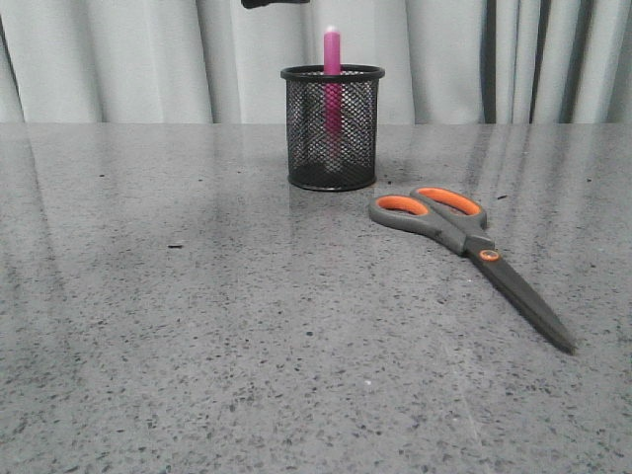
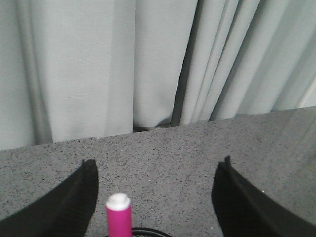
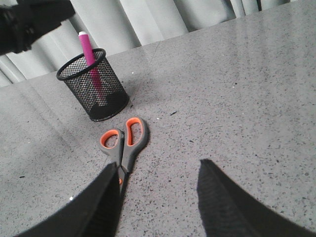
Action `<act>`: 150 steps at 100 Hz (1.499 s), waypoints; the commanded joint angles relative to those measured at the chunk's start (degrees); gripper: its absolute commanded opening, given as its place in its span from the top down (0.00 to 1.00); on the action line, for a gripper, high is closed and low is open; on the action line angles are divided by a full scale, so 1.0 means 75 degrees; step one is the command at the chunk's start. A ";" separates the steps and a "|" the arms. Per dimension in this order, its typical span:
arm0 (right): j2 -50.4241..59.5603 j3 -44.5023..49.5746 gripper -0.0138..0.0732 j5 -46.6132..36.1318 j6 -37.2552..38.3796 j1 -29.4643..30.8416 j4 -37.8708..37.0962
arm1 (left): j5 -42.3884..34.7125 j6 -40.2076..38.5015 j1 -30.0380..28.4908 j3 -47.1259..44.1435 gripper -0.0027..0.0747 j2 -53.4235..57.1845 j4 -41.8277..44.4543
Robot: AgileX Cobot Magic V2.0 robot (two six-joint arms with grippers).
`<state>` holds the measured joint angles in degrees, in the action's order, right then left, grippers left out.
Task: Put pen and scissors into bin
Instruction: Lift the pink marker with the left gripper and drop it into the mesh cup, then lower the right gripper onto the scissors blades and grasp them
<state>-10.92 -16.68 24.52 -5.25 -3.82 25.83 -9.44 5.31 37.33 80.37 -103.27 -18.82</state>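
Front view, pen [image 1: 332, 69] in bin [image 1: 332, 148], unlabelled

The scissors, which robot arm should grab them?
The right: its open right gripper points towards the grey, orange-handled scissors. The open left gripper is above the black mesh bin, which holds the pink pen.

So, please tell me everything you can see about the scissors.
The scissors are large, with dark grey handles lined orange inside the loops, an orange pivot dot and dark grey blades. The handles look like plastic. They lie flat on the grey speckled table, blades shut, loops towards the bin but apart from it, tips pointing away from it towards the front camera. No gripper touches them; the open right gripper is still away from the blades.
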 commanded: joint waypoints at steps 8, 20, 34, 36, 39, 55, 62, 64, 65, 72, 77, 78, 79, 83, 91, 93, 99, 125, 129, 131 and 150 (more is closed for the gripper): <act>-0.0187 -0.0458 0.47 0.0055 -0.0742 0.0001 0.0021 | 0.0936 0.0080 0.0052 0.0242 0.53 0.1640 0.0304; -0.0515 -0.1068 0.47 0.0404 -0.1858 0.0001 0.0021 | 0.2973 0.0080 0.0063 0.0074 0.66 0.2813 0.0338; -0.1552 -0.2255 0.47 0.0658 -0.2657 0.0001 0.0078 | 0.4262 0.0080 0.0319 -0.0820 0.70 0.4413 0.0306; -0.1725 -0.2464 0.47 0.0702 -0.2747 0.0001 0.0110 | 0.4298 0.0080 0.0365 -0.0940 0.71 0.4575 0.0283; -0.1902 -0.2743 0.47 0.0779 -0.2885 0.0001 0.0196 | 0.4318 0.0080 0.0472 -0.1193 0.71 0.4921 0.0214; -0.3277 -0.4302 0.47 0.1443 -0.3677 -0.0190 0.1071 | 0.4073 0.0080 0.1177 -0.2744 0.71 0.6902 -0.0083; -0.3849 -0.4897 0.47 0.1750 -0.3903 -0.0382 0.1410 | 0.4009 0.0002 0.1364 -0.3385 0.74 0.7714 -0.0114; -0.3963 -0.5063 0.47 0.1822 -0.3974 -0.0425 0.1443 | 0.4009 -0.0044 0.1386 -0.3562 0.75 0.7942 -0.0132; -0.4077 -0.5116 0.47 0.1842 -0.4001 -0.0493 0.1460 | 0.4009 -0.0065 0.1403 -0.3621 0.76 0.8015 -0.0155; -0.4638 -0.5586 0.47 0.1950 -0.4009 -0.0731 0.1444 | 0.4066 -0.0423 0.1400 -0.4111 0.79 0.8721 -0.0224; -0.5024 -0.5879 0.47 0.1981 -0.4009 -0.0901 0.1356 | 0.4188 -0.0651 0.1400 -0.4337 0.82 0.9150 -0.0224; -0.5078 -0.5958 0.47 0.2012 -0.4009 -0.0925 0.1341 | 0.4220 -0.0667 0.1400 -0.4387 0.83 0.9258 -0.0224; -0.5183 -0.5996 0.47 0.2019 -0.4009 -0.0975 0.1313 | 0.4236 -0.0708 0.1400 -0.4407 0.83 0.9311 -0.0224; -0.5507 -0.6224 0.47 0.2120 -0.4009 -0.1103 0.1258 | 0.4319 -0.0708 0.1400 -0.4515 0.85 0.9588 -0.0224; -0.6135 -0.6605 0.47 0.2397 -0.3994 -0.1473 0.0947 | 0.4474 -0.0752 0.1400 -0.4585 0.86 0.9922 -0.0206; -0.6297 -0.6693 0.47 0.2477 -0.3937 -0.1588 0.0843 | 0.4517 -0.0752 0.1400 -0.4585 0.86 0.9976 -0.0192; -0.6716 -0.6899 0.47 0.2606 -0.3421 -0.1922 0.0432 | 0.4611 -0.0752 0.1400 -0.4601 0.86 1.0050 -0.0188; -0.8549 -0.7284 0.47 0.4334 0.0566 -0.3744 -0.3365 | 0.4721 -0.0752 0.1400 -0.4601 0.86 1.0050 -0.0188; -0.8744 -0.7284 0.47 0.4416 0.0585 -0.3870 -0.3384 | 0.4750 -0.0752 0.1400 -0.4601 0.86 1.0050 -0.0188; -0.8850 -0.7284 0.46 0.4437 0.0585 -0.3893 -0.3384 | 0.4754 -0.0752 0.1400 -0.4601 0.86 1.0050 -0.0174; -0.9470 -0.7284 0.36 0.4277 0.0840 -0.3906 -0.3214 | 0.4947 -0.0752 0.1400 -0.4601 0.86 1.0037 -0.0188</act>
<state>-82.24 -69.23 58.73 -0.85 -33.14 2.79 30.84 0.00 47.49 44.63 -27.54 -19.26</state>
